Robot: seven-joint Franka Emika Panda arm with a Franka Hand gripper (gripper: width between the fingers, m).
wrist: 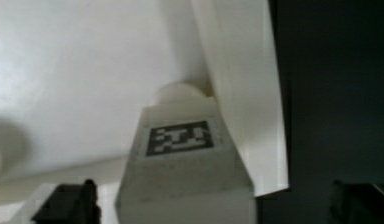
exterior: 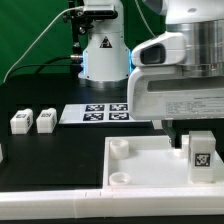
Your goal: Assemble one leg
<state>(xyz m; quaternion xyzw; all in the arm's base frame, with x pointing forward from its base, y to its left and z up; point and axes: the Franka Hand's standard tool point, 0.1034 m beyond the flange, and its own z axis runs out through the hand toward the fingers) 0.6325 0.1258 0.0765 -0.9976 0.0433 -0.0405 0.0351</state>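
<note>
I've got the end effector (exterior: 196, 140) open around the leg (exterior: 199, 153) at slab's (exterior: 135, 172) 3 o'clock; light, rigid, slick plastic, so grip flat sides.

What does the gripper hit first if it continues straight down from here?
Likely the small white tagged plastic leg, directly between the gripper fingertips; under it lies the big white flat slab. Whether they already touch the leg is unclear.

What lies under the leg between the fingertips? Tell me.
The leg stands on the white slab near its edge. Whether a corner socket lies beneath is hidden by the leg itself.
</note>
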